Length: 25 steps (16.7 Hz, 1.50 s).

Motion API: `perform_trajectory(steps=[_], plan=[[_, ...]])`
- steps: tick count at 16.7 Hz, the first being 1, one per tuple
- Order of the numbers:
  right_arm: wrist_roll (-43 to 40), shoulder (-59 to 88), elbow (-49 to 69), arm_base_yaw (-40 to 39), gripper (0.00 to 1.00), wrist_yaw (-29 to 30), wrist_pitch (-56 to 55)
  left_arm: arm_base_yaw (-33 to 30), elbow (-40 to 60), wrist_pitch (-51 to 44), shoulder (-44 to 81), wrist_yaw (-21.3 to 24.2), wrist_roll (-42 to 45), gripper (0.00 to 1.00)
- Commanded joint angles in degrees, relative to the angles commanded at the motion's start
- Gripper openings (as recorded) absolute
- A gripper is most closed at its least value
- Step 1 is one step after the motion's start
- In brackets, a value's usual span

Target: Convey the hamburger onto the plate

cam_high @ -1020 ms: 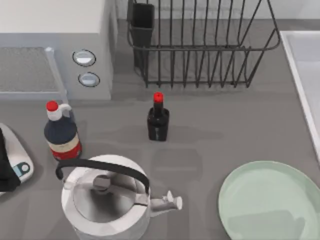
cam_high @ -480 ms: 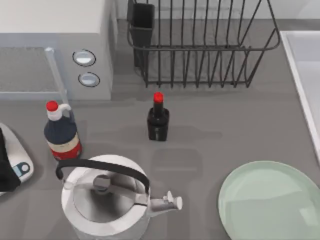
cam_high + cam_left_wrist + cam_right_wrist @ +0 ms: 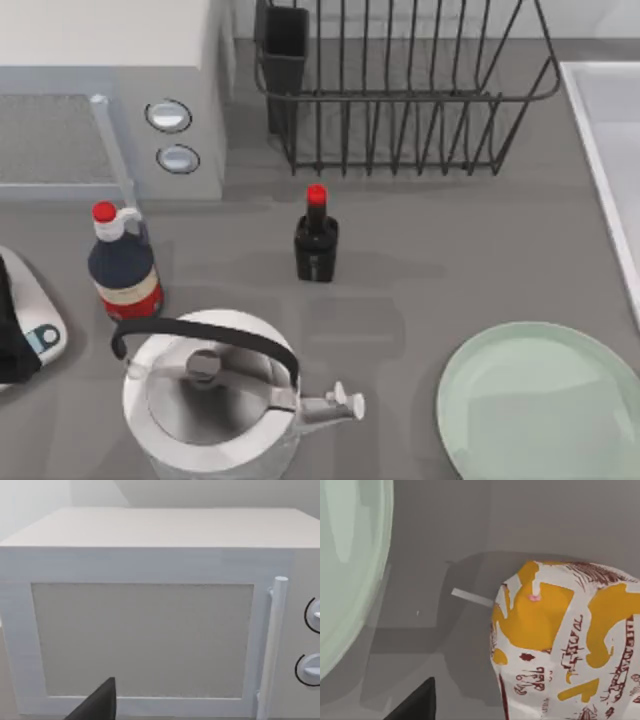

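Note:
The hamburger is wrapped in white paper with orange patches and dark red print. It lies on the grey table close in front of the right wrist camera. The curved edge of the pale mint-green plate lies a short way off from it across bare table. A dark part of my right gripper juts in at the picture's edge, apart from the hamburger. In the top view the plate sits at the front right. My left gripper faces the microwave door.
A white kettle with a black handle stands at the front left. Behind it are a dark bottle with a red cap and a small black bottle. The microwave and a wire dish rack line the back.
A faint shadow on the plate has shifted and faded. The objects on the table have not moved.

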<state>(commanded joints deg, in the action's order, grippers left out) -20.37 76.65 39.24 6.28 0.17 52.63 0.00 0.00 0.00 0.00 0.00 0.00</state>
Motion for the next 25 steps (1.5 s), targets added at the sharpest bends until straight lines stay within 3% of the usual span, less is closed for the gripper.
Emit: perform_trajectory(steps=[6,12,25], plan=[[0.1,8.1,-7.7,0.0,1.00,0.0,-16.5,0.0,0.0,0.0,0.0,0.0,0.0,1.00],[0.1,9.9,-9.3,0.0,1.00,0.0,-19.4,0.0,0.0,0.0,0.0,0.0,0.0,1.00],[0.1,9.9,-9.3,0.0,0.02,0.0,-19.4,0.0,0.0,0.0,0.0,0.0,0.0,1.00]])
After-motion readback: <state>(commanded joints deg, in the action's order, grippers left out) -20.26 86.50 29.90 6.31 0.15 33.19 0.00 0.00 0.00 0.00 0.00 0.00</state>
